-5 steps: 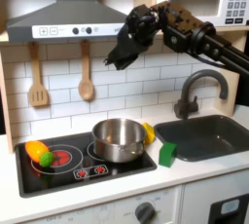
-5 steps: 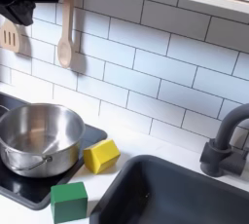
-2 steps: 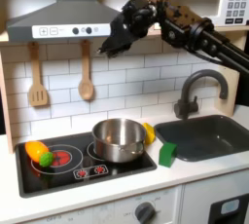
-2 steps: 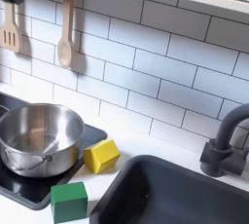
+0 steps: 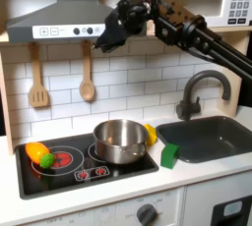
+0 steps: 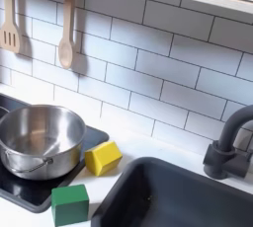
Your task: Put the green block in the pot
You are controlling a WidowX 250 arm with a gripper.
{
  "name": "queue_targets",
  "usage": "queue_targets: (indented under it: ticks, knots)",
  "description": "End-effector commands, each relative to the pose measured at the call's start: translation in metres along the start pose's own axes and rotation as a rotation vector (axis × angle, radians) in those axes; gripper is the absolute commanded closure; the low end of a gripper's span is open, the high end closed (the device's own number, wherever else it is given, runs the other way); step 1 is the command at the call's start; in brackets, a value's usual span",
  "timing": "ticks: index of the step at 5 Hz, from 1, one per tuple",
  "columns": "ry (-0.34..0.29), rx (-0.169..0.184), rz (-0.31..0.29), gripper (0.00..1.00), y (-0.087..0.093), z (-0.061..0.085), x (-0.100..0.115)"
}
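**Q:** Since a second ago, what has shifted?

**A:** Only the arm; the gripper [image 5: 101,43] has climbed and swung toward the first exterior view's left, from in front of the white tiles up to the lower edge of the range hood [image 5: 69,16]; in the second exterior view its dark shape has slid out past the top left corner; nothing on the counter has moved.

**Q:** Nearest the camera, what lies there?

**A:** In the second exterior view the green block [image 6: 70,204] sits nearest, flat on the white counter [image 6: 20,214], just off the right front corner of the stovetop [image 6: 40,187] and beside the near left rim of the dark sink [image 6: 188,199]; the first exterior view shows the green block [image 5: 169,155] between stovetop and sink too.

**Q:** And farther back?

**A:** The pot [image 6: 38,139] stands upright on the right burner, well apart from the block; a yellow toy piece [image 6: 103,157] rests just beside its right wall; at the first exterior view's left, an orange toy with a green ball [image 5: 39,154] lies on the red burner; behind the sink rises the dark faucet [image 5: 200,91]; on the far tiled wall hang a wooden spatula [image 5: 37,76] and a wooden spoon [image 5: 87,74].

**Q:** How do the jaws stand?

**A:** I cannot tell; the gripper is dark and small against the hood; it hangs high above the pot, touching nothing on the counter.
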State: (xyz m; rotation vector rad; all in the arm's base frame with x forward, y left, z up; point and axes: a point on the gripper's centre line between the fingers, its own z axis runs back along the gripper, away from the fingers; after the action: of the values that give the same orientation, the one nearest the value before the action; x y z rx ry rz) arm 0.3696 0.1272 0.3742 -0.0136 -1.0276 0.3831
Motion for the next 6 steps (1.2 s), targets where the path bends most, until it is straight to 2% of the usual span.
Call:
queue_targets:
  ticks: [1, 2, 4, 6]
  knots:
    - [0.006, 0.003, 0.020, 1.00, 0.004, -0.019, 0.010]
    - [-0.003, -0.009, 0.024, 1.00, 0.002, -0.019, 0.017]
    - [-0.012, -0.030, 0.017, 1.00, -0.004, -0.011, 0.020]
    - [-0.008, -0.017, 0.028, 1.00, 0.000, -0.016, 0.021]
